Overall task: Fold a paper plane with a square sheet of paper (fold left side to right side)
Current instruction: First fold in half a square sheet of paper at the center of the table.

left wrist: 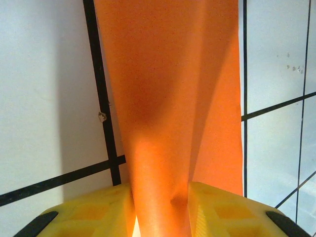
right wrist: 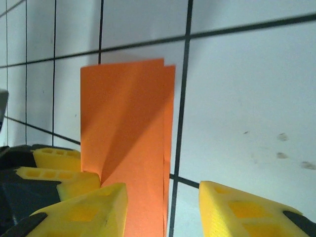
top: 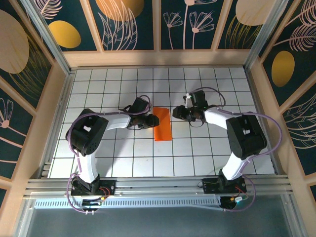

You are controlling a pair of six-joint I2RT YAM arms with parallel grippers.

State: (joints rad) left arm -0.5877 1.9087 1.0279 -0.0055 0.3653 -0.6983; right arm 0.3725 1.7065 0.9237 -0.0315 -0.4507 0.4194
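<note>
The paper (top: 162, 124) lies in the middle of the table (top: 123, 158), between the two arms. It is bright orange. It looks like a tall, thin strip, so I think it is already folded in half, left side over to right side. In the right wrist view the paper (right wrist: 123, 138) has two layers, and at the far end their edges do not quite match. The near left part lifts off the table and throws a shadow.

The left gripper (top: 147, 120) is at the left edge of the paper. Up close, the paper (left wrist: 168, 98) runs up between its yellow fingers (left wrist: 98, 207) and touches both, so it looks pinched there.

The right gripper (top: 178, 113) is just to the right of the paper and not touching it. Its fingers (right wrist: 237, 207) are spread wide with nothing held.

I think the half fold is being finished. The next move should lay the raised part down and press the fold flat. It must be gentle, or the thin paper may slide or crumple.
</note>
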